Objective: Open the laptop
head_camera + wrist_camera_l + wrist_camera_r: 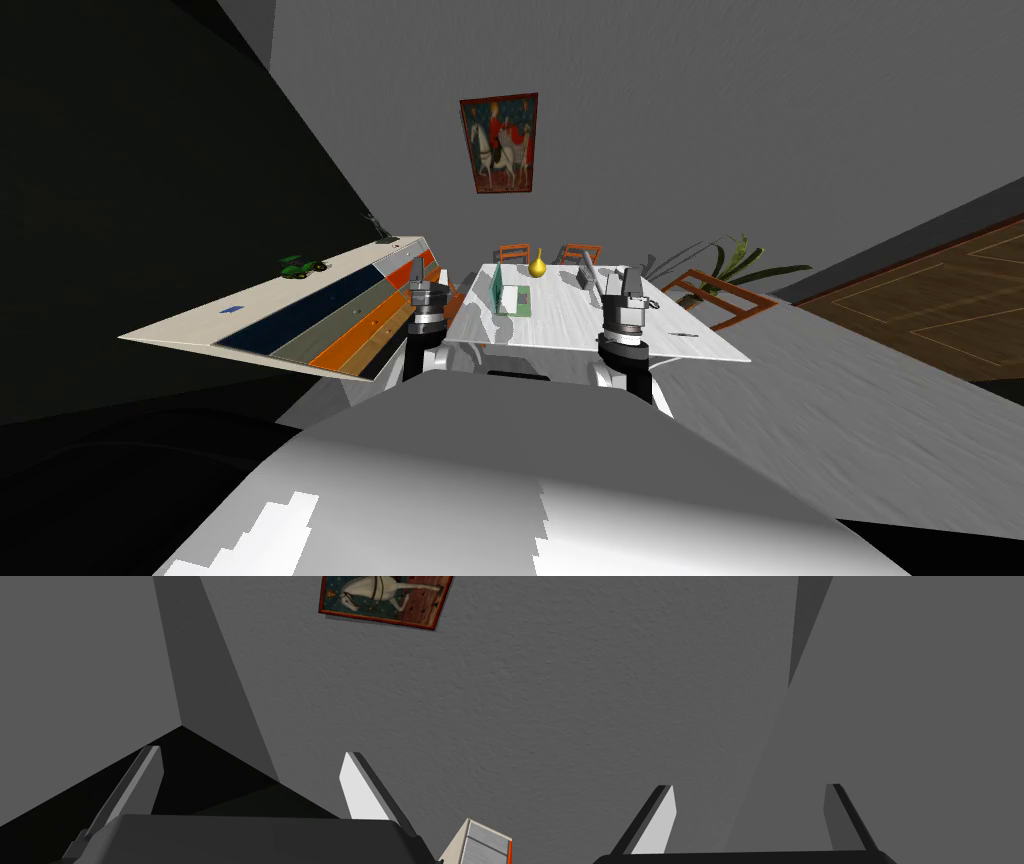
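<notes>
White table (590, 332) by a grey wall (650, 120) bears a small, indistinct laptop (511, 298); left gripper (251, 752) and right gripper (748, 786) gape.

We face a grey textured wall (700, 120) with a red-framed horse-rider painting (499, 143). White rectangular desk (570, 322), orange wooden chairs (513, 253) behind it. Cream sideboard with coloured drawers (340, 322) to our left, leafy green plant (735, 262) to our right.

Wht table (560, 322), yel vase (538, 266), sideboard (270, 297), horse pic (499, 143)
</notes>
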{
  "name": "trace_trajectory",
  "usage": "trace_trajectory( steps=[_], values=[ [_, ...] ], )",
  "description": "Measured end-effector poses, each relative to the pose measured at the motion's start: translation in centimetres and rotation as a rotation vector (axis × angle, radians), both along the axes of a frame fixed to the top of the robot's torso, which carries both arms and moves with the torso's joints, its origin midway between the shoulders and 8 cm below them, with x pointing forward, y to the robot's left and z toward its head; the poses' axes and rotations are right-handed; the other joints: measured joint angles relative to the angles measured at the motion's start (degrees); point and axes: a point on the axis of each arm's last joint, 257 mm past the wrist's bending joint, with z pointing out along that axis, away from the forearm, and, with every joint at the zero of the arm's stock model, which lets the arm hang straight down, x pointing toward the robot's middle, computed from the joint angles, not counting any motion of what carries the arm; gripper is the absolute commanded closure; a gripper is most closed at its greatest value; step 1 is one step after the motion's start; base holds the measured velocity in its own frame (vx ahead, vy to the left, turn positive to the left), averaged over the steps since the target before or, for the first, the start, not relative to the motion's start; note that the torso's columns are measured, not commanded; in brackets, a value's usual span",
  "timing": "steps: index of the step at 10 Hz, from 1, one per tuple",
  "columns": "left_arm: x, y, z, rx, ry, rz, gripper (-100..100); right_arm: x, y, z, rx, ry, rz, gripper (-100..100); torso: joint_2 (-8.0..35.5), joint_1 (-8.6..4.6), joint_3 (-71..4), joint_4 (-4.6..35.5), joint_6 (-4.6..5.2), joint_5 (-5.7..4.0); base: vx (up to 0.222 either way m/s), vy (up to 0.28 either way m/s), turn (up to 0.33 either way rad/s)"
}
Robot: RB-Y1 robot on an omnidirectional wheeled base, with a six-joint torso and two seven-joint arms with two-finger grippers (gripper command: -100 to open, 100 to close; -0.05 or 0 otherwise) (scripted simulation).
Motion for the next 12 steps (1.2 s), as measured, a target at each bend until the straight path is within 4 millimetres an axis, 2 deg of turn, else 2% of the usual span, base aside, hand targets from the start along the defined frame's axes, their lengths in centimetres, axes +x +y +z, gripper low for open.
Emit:
trace_trajectory(
  steps=[2, 9, 10, 12],
  values=[
    [0.0, 0.0, 0.0, 0.0, 0.0, 0.0, 0, 0.0, 0.0, 0.0, 0.0, 0.0, 0.0, 0, 6.0, 0.0, -12.0, 6.0, 0.0, 0.0, 0.0, 0.0, 0.0],
    [-0.01, 0.0, 0.02, 0.0, 0.0, 0.0, 0, -0.01, 0.0, 0.02, 0.0, 0.0, 0.0, 0, 35.4, 0.0, -70.7, 35.4, 0.0, 0.0, 0.0, 0.0, 0.0],
    [-0.01, 0.0, 0.02, 0.0, 0.0, 0.0, -100, -0.01, 0.0, 0.02, 0.0, 0.0, 0.0, 0, 39.6, 0.0, -79.2, 39.6, 0.0, 0.0, 0.004, -0.006, -0.018],
    [0.43, -0.25, -0.22, 0.039, 0.016, -0.02, -100, 0.0, 0.0, -0.01, 0.0, 0.0, 0.0, 0, 42.1, -0.01, -84.2, 42.1, 0.0, 0.0, -0.003, -0.013, -0.025]
  ],
)
